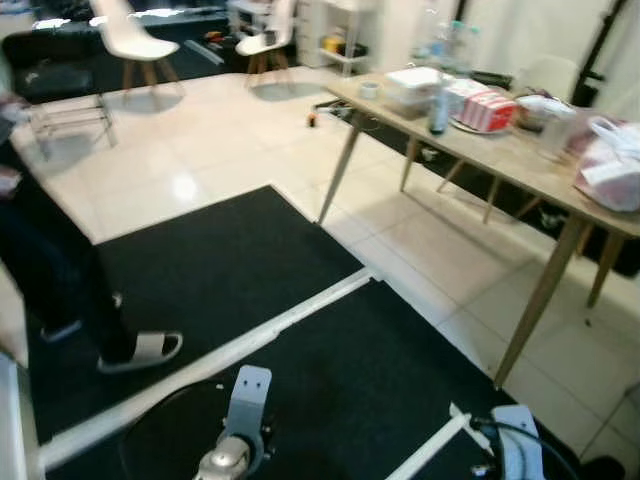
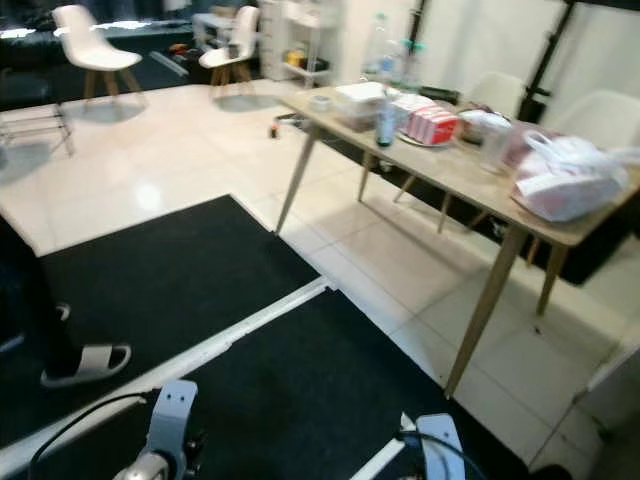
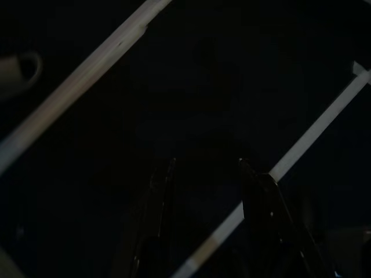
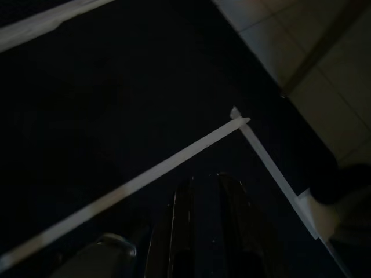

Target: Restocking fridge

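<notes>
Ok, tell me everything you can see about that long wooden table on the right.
The table is long, with a light wood top and slim, splayed wooden legs. It stands upright on the pale tiled floor, beside the black mat, running away from the camera. Its top is crowded: a dark bottle, a red-and-white striped box, a clear lidded container, a roll of tape at the far end, and a white plastic bag at the near end.

Silver-grey left arm and right arm trail black cables, ending in black fingers.
</notes>
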### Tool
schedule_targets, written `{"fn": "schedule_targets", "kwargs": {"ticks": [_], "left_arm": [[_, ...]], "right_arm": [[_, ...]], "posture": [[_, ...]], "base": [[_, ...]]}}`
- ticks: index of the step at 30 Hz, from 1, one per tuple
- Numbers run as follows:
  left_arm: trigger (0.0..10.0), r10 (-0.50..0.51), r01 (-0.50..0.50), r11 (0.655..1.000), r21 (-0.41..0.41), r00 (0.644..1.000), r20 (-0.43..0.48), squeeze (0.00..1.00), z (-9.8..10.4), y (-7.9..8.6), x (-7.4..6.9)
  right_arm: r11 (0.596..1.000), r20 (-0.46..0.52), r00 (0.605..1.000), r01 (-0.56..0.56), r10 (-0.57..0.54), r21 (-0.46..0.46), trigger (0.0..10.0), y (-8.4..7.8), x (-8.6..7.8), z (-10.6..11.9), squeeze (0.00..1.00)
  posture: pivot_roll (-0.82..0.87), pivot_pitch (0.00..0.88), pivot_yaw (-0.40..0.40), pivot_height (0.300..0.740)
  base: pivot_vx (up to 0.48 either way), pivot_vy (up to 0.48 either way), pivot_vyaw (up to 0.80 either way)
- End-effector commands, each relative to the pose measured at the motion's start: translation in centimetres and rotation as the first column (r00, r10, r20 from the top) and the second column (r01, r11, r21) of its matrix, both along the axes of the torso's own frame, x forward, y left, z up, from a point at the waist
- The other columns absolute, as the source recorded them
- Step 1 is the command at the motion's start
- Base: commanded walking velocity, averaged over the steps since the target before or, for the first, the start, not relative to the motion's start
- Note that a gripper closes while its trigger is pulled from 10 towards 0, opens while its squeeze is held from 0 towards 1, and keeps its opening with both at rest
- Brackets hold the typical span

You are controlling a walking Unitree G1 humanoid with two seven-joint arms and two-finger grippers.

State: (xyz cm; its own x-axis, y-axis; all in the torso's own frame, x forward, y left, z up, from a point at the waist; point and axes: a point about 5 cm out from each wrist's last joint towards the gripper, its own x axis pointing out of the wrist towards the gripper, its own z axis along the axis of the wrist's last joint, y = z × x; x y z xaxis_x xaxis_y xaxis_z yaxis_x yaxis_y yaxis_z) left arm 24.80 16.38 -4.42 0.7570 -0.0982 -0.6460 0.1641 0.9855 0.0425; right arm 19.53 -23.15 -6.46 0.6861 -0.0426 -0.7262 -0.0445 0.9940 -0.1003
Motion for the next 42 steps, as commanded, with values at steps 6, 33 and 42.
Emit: {"fn": "schedule_targets", "kwargs": {"ticks": [6,33,42], "left_arm": [[10.0,-0.013,0.013,1.0,-0.005,1.0,-0.008,0.0,-0.16,-0.39,-0.19],[10.0,-0.022,0.022,1.0,0.005,1.0,-0.006,0.0,-0.06,0.0,-0.1],[10.0,-0.028,0.028,1.0,0.006,1.0,-0.002,0.0,0.07,-0.05,0.09]], "right_arm": [[1.0,-0.007,1.0,0.01,-0.01,-0.01,10.0,-0.52,-0.33,-0.04,0.0],[1.0,-0.005,1.0,0.012,-0.012,0.001,10.0,-0.12,-0.16,-0.07,0.0],[1.0,0.0,1.0,0.019,-0.019,0.005,10.0,-0.08,-0.16,-0.06,0.0]], "posture": [[-0.1,0.038,-0.002,0.726],[-0.09,0.035,0.007,0.726],[-0.09,0.034,0.014,0.726]], "base": [[0.324,0.0,-0.8],[0.325,0.0,-0.8],[0.326,0.0,-0.8]]}}
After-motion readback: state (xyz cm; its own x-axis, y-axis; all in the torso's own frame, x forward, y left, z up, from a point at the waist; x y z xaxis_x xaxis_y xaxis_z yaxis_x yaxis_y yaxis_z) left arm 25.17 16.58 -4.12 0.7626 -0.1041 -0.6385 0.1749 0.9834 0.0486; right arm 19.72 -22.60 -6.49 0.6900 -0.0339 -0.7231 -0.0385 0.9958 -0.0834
